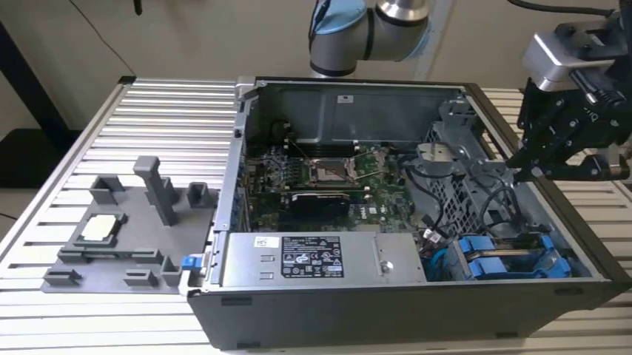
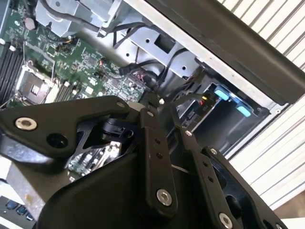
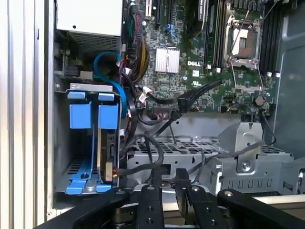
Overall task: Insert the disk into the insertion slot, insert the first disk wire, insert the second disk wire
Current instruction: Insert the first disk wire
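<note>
Your claw (image 1: 520,171) hangs over the edge of the case (image 1: 395,314). It is pinched narrow, and I cannot tell if it grips a wire. The disk (image 3: 108,117) sits in the slot (image 3: 76,168) with its blue tabs out. Watch the loose black wires (image 3: 143,143) just beside it. I think the claw could snag one, tug it crooked, or bump the case.

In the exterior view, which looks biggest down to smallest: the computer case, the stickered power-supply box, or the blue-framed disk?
1. computer case
2. power-supply box
3. blue-framed disk, partly hidden, yet clearly smallest.
</note>
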Controlling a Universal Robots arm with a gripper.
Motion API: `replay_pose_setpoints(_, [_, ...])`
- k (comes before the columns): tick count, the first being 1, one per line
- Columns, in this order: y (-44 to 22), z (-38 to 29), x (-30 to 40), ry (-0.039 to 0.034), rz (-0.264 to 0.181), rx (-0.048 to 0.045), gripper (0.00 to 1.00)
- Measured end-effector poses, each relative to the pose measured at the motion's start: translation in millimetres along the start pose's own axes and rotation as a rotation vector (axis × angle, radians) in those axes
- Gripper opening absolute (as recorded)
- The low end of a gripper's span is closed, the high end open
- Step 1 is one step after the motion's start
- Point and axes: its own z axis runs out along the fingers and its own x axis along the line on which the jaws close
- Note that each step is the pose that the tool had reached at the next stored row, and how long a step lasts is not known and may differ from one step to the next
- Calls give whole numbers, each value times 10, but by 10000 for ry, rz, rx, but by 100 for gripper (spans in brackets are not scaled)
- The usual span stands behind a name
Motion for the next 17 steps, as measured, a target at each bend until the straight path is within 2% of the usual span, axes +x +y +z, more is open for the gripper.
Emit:
replay_pose_setpoints(4, [119,27,-26,-15,-25,39,27])
replay_pose_setpoints(9, [253,44,-65,-25,-74,33,27])
replay_pose_setpoints(17, [368,60,-122,-35,-344,-24,27])
